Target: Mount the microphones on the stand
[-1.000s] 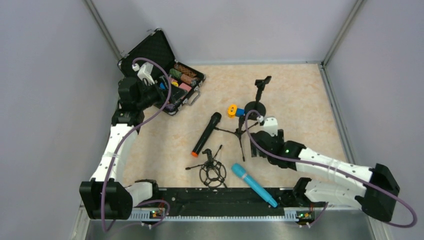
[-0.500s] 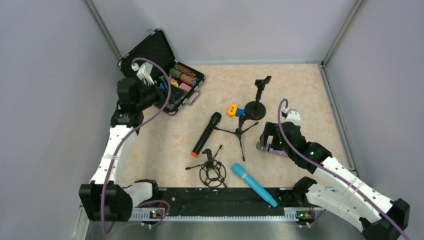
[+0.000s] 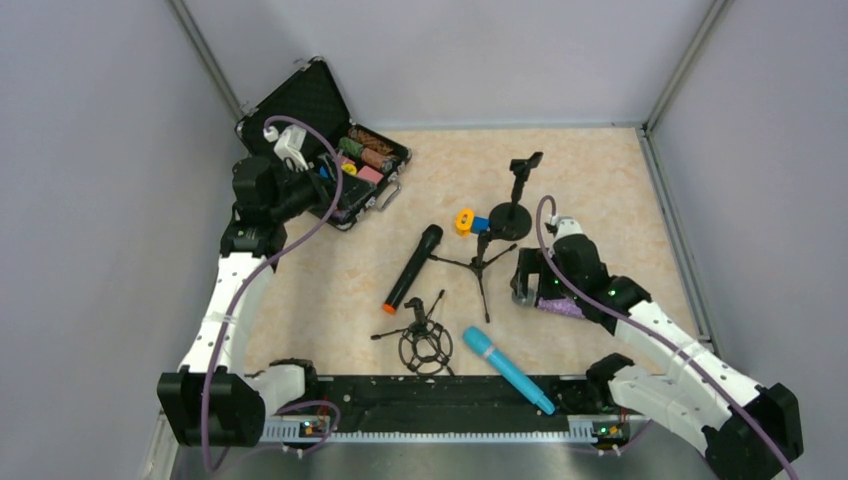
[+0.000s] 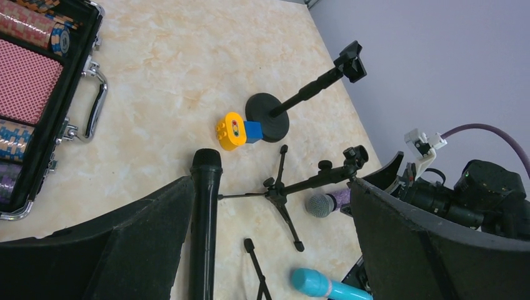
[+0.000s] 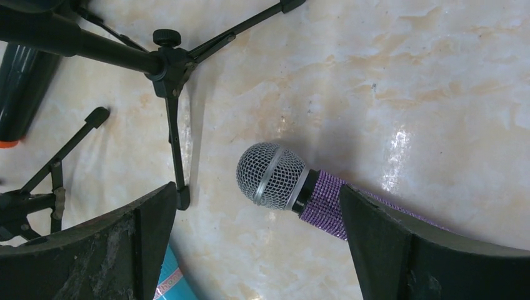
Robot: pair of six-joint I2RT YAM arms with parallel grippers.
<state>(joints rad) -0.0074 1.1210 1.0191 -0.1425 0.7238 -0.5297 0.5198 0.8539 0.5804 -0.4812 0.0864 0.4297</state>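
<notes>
While the glittery purple stick microphone with a silver mesh grille point(image 5: 294, 187) lies flat on the beige marbled surface point(image 3: 600, 180), the right tool point(image 5: 262, 219) hovers just above it. Its two black fingers are spread wide on either side of the grille and grip nothing. The handle runs off under the right-hand finger.

Just beside the grille stands a small black tripod stand point(image 3: 480, 262), with one leg's foot near the mesh. On the tripod's far side lies the black stick microphone with an orange end point(image 3: 412, 266), its orange end pointing towards the arms. The light-blue stick microphone point(image 3: 508, 370) lies near the front rail, next to a black wire shock-mount stand point(image 3: 420, 335).

Farther back stand a black round-base stand point(image 3: 513, 205) and a yellow-and-blue toy block point(image 3: 466, 221), which touches its base. The left tool point(image 4: 275, 231) is also wide open and empty, raised by the open black case point(image 3: 320, 150) in the far left corner.
</notes>
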